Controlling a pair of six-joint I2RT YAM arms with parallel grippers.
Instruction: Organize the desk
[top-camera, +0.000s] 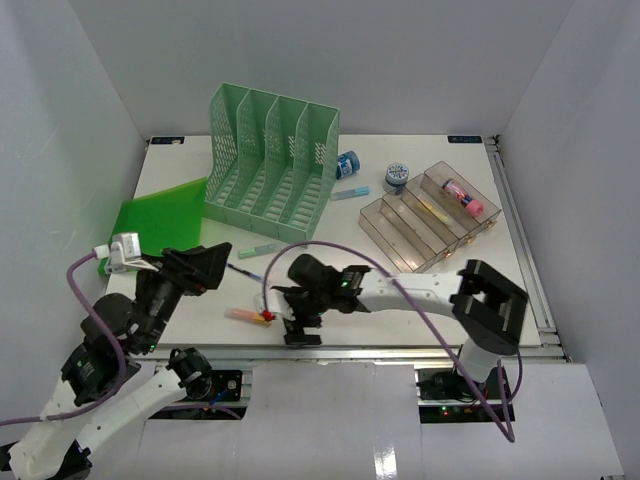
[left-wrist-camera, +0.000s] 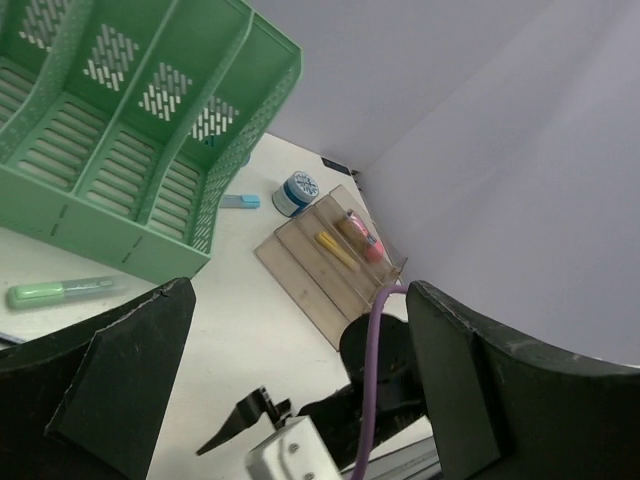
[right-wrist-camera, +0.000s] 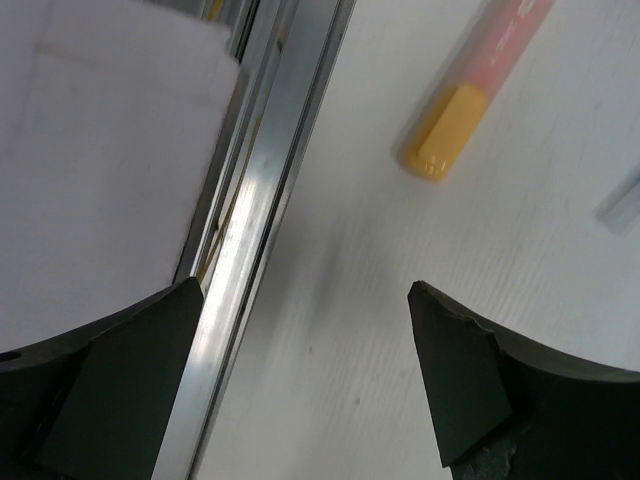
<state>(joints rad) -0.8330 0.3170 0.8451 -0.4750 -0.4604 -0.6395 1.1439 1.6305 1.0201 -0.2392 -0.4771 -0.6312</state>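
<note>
The white desk (top-camera: 335, 222) has a metal rail (top-camera: 400, 350) along its front edge. My left gripper (top-camera: 222, 268) hovers open and empty over the near left, facing the green highlighter (top-camera: 260, 250) and a thin blue pen (top-camera: 243, 271). My right gripper (top-camera: 300, 333) points down at the front edge, open and empty, just right of a pink marker with a yellow cap (top-camera: 250, 315). In the right wrist view the marker (right-wrist-camera: 455, 135) lies beyond the open gripper (right-wrist-camera: 305, 330), with the rail (right-wrist-camera: 260, 230) to the left. In the left wrist view the gripper (left-wrist-camera: 300, 340) is open and the highlighter (left-wrist-camera: 65, 292) lies on the left.
A green mesh file rack (top-camera: 268, 160) stands at the back, with a green folder (top-camera: 160, 213) to its left. A clear tiered tray (top-camera: 430, 215) at the right holds a pink item (top-camera: 470, 200) and a yellow one. Blue tubs and a light blue item (top-camera: 350, 193) lie between them. White walls enclose the desk.
</note>
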